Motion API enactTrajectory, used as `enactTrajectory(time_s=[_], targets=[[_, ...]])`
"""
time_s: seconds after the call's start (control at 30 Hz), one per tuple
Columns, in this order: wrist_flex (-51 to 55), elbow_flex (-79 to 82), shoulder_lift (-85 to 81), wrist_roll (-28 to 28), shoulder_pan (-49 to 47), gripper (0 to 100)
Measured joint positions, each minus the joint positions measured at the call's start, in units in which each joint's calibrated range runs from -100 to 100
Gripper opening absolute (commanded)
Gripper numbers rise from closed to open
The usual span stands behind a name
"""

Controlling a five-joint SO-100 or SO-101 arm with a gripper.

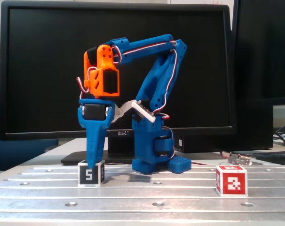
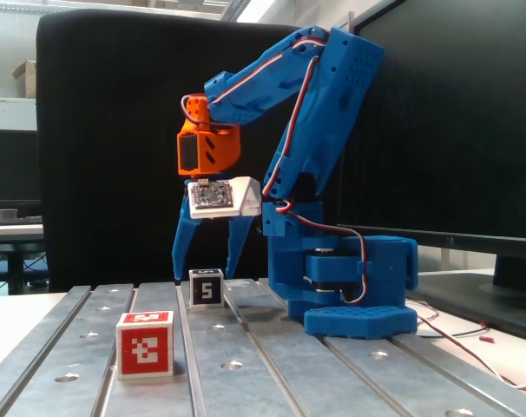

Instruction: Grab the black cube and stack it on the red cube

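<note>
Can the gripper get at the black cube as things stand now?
Probably yes. The gripper hangs open right above the black cube, one finger on each side in a fixed view. Nothing lies between them, and the red cube stands well apart.

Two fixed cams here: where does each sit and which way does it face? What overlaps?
A fixed view: low at table height, facing the arm head-on, monitor behind; whole arm shows, gripper down over the black cube, red cube at right.
Another fixed view: low at the table end, looking along its slots, seeing the arm side-on; red cube nearest, open gripper straddling the black cube behind.
Shared: arm, both cubes, slotted table.
</note>
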Motion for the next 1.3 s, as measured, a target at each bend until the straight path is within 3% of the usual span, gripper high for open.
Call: enactTrajectory(time_s=[0.53, 1.3], targets=[[-5.4, -0.8, 11.8, 0.0, -0.1, 26], [-5.4, -4.0, 12.3, 0.0, 0.9, 25]])
